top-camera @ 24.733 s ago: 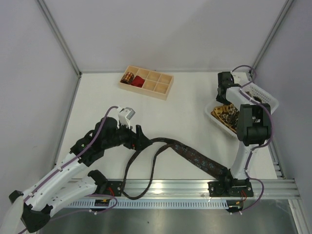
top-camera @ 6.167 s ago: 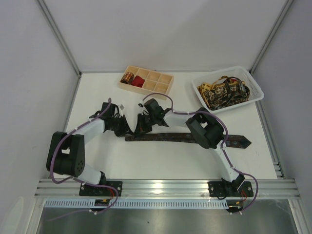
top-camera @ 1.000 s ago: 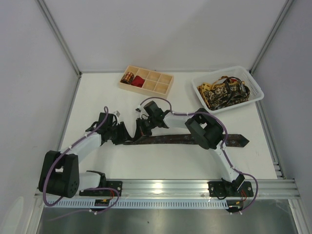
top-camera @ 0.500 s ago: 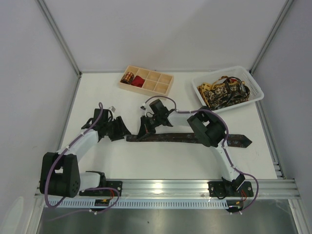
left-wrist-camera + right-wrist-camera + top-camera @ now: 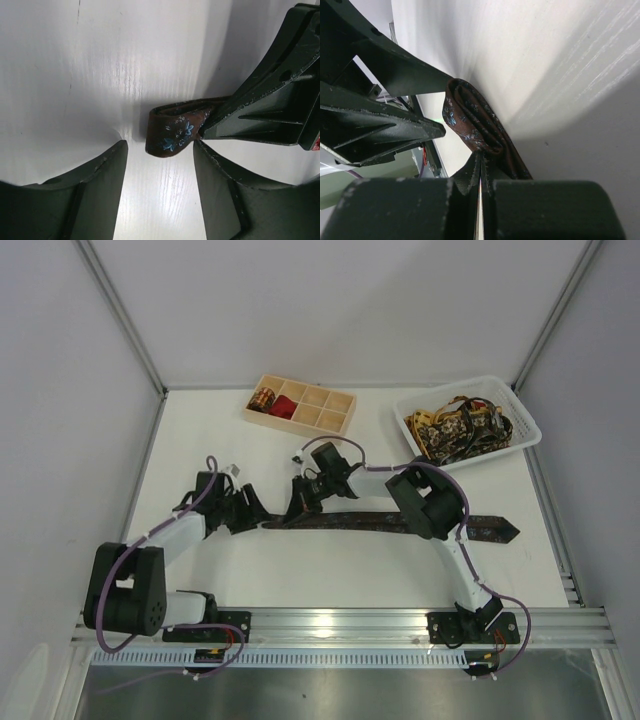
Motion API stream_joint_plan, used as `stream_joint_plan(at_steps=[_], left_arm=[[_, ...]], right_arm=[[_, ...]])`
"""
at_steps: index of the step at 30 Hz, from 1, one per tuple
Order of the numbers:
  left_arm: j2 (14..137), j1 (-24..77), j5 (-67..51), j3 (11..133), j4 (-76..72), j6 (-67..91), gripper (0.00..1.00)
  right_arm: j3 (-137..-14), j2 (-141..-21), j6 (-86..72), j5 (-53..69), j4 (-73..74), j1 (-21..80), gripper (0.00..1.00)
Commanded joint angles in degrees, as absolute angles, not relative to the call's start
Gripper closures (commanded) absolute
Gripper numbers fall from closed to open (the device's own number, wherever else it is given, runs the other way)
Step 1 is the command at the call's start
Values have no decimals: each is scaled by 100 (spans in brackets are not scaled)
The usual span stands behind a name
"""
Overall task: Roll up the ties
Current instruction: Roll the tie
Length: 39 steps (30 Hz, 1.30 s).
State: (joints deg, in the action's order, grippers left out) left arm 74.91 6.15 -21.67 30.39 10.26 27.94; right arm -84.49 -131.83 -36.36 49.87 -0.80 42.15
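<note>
Vs half a sec ago my L claw [image 5: 247, 510] has edged back in toward the brown tie [image 5: 380, 524]; R claw [image 5: 298, 508] has barely shifted. The tie lies flat on the table [image 5: 200, 430], long axis running L-R in front of both bases, wide pointed end far out to the right, narrow end doubled over at the left. That folded end [image 5: 172, 132] is what the next move turns on, I'd say: it sits dead ahead of my L claw, just beyond the gap between the fingers [image 5: 100, 195], near but not touching. L fingers are spread wide, holding nothing. R claw is pressed together on the tie right behind the fold, pinning the start of the roll; L is the free one and the closer to the fold's tip. Containers at the back: wooden compartment tray [image 5: 295, 430] has a coiled tie [image 5: 263, 398] in its far-left cell and a red tie [image 5: 285, 407] in the next cell; white basket [image 5: 490, 455] at back right holds a tangle of gold-and-black ties [image 5: 460, 428].
</note>
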Motion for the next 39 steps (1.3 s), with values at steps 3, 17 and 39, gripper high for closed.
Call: stream_joint_plan(at_steps=[3, 17, 39], left_arm=[[7549, 650, -2161, 2883, 387, 2602, 40], [7866, 852, -2311, 3032, 185, 2478, 49], [7945, 1362, -1794, 3752, 1405, 2180, 100]], right_arm=[[-8332, -13474, -3410, 4790, 53, 4131, 100], [-8244, -13403, -3401, 4860, 53, 4034, 100], [-8464, -13325, -3287, 4650, 255, 4104, 100]])
